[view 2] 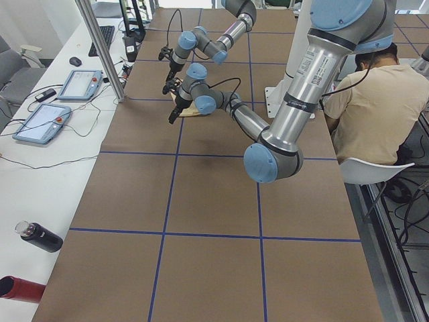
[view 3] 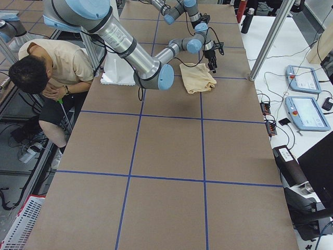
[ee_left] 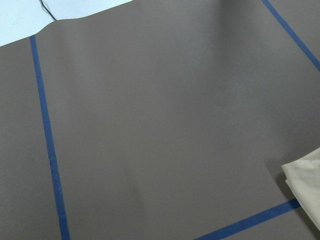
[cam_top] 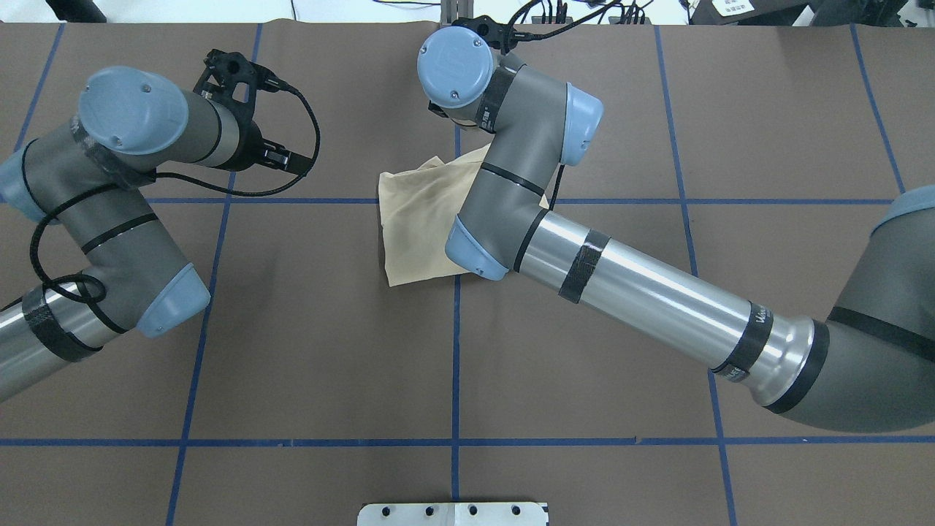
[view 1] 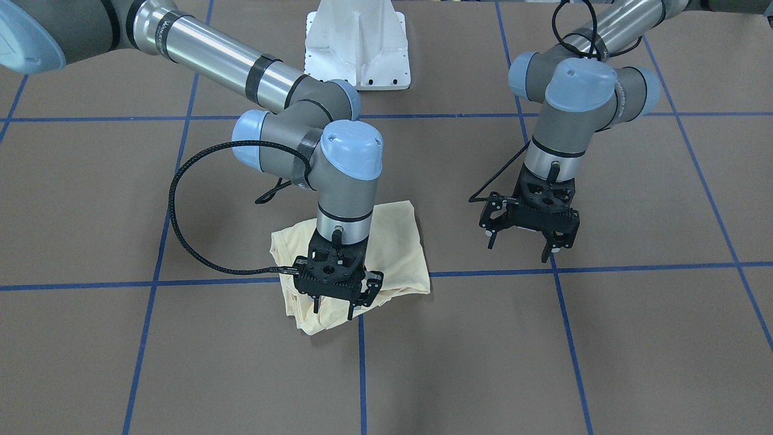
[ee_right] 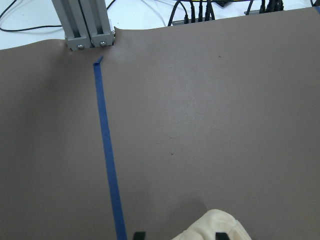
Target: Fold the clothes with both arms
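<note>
The clothes are one pale cream-yellow shirt, folded into a compact bundle near the table's middle; no print shows. My right gripper points down over the bundle's edge farthest from the robot base. Its fingers stand apart, open, with a bump of cloth between the tips in the right wrist view. In the overhead view the right wrist hides this gripper. My left gripper hangs open over bare table, well to the side of the shirt and holding nothing. Only a corner of the shirt shows in the left wrist view.
The white pedestal base stands at the robot's edge of the table. Blue tape lines cross the brown table top. An aluminium post rises at the far edge. A person sits beside the table. Control tablets lie on a side bench.
</note>
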{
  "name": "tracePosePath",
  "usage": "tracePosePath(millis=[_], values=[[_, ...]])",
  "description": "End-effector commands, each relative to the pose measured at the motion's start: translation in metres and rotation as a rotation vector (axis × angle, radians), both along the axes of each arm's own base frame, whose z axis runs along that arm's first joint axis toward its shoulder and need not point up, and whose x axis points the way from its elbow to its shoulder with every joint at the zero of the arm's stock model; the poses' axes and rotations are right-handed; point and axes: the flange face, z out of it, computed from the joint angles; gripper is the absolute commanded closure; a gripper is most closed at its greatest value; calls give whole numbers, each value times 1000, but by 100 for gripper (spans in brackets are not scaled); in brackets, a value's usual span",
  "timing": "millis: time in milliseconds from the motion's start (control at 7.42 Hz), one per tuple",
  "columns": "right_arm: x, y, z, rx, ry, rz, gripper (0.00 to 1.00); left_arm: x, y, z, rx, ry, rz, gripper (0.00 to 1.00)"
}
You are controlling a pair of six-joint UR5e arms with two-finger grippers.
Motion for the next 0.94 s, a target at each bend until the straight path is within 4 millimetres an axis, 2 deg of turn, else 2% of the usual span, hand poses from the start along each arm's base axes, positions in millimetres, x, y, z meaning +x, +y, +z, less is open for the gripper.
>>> tracePosePath(millis=[0, 135, 270, 404, 539, 674, 809], values=[[44, 0, -9, -51, -44, -93, 0, -8, 10, -9, -2, 27, 29, 0], [88, 16, 4, -34, -30, -126, 0, -29, 24, -5, 1, 32, 36, 0], [147, 41, 36, -17, -21, -180, 0, -57, 43, 1, -12, 20, 41, 0], [217, 69, 72, 19, -2, -248, 0, -89, 63, -3, -20, -6, 40, 0], [277, 90, 107, 41, 30, -322, 0, -127, 75, -3, -5, -63, 44, 0], [336, 102, 147, 47, 50, -383, 0, -169, 77, 5, 19, -126, 47, 0], [406, 108, 191, 60, 61, -441, 0, -221, 73, 27, 47, -180, 72, 0]])
